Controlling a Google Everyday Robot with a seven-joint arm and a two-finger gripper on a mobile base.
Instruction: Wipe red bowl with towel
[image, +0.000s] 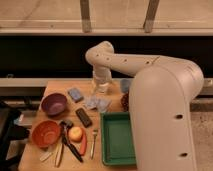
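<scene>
The red bowl (46, 133) sits upright near the front left of the wooden table (55, 87). The towel (97, 103), a small crumpled pale blue cloth, lies at the middle of the table. My gripper (101, 89) points down just behind the towel, close above the table, well to the right of and behind the red bowl. The arm's large white body covers the right side of the view.
A purple bowl (54, 104) stands behind the red one. A blue sponge (75, 94), a black block (83, 117), an apple (75, 133), a fork (93, 142) and other utensils lie around. A green tray (118, 137) sits front right.
</scene>
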